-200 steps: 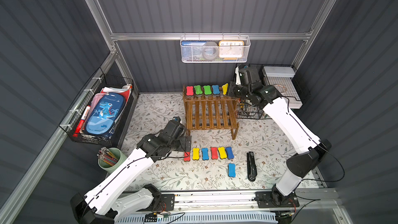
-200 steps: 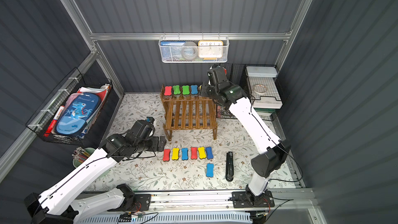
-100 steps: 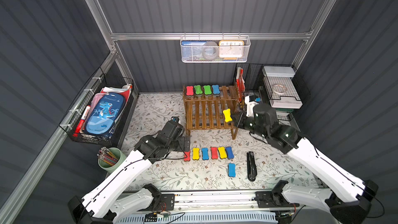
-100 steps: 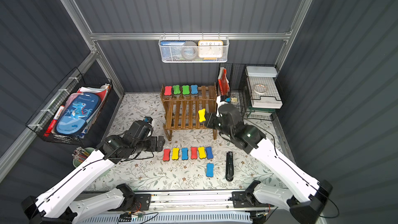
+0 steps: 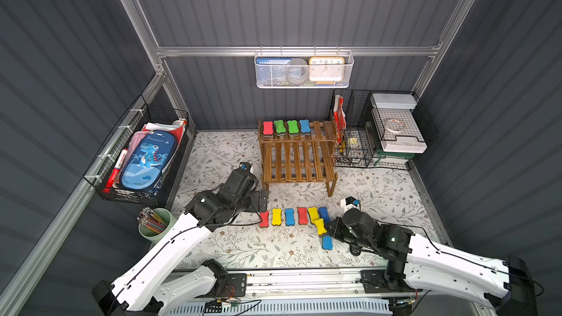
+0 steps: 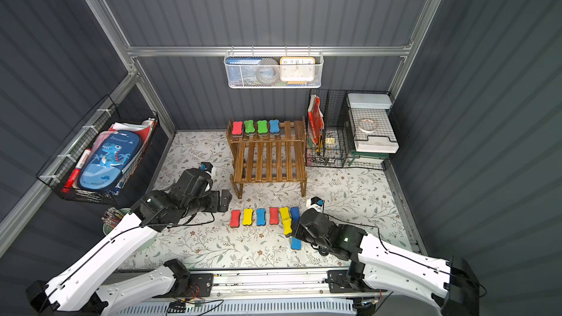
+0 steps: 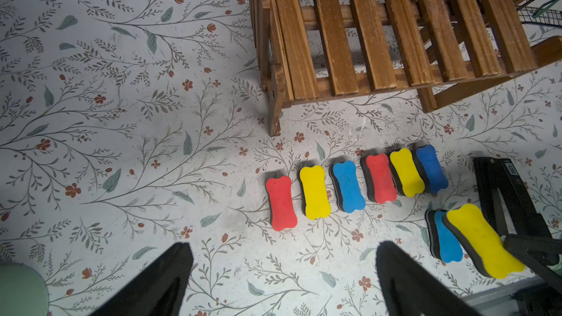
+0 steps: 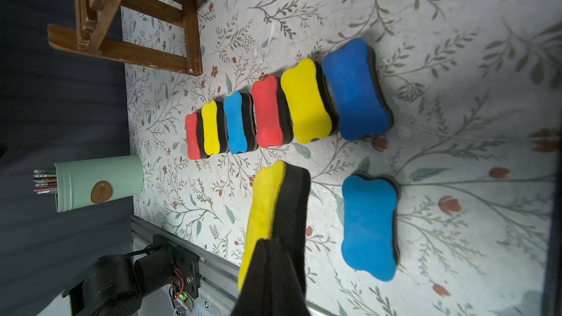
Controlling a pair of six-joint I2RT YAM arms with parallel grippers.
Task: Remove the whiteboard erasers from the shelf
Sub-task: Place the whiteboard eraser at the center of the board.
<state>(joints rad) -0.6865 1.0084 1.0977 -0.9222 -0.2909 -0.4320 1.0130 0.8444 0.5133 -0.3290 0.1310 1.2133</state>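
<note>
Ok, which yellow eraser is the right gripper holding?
The yellow eraser on edge in the right gripper, beside the lone blue eraser; the other two yellows lie flat, untouched.

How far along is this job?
Done: a row of six bone-shaped foam erasers and a lone blue eraser lie on the floral tabletop. In hand: the right gripper clamps a yellow eraser. Left: red, green, green and blue erasers on the wooden slat shelf's top tier.

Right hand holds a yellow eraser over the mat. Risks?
1. The right hand pinches the yellow eraser by one end, close between the row and the lone blue eraser; released, it could land on either.
2. The shelf holds four erasers on its top tier, at the back; reaching them could knock it.
</note>
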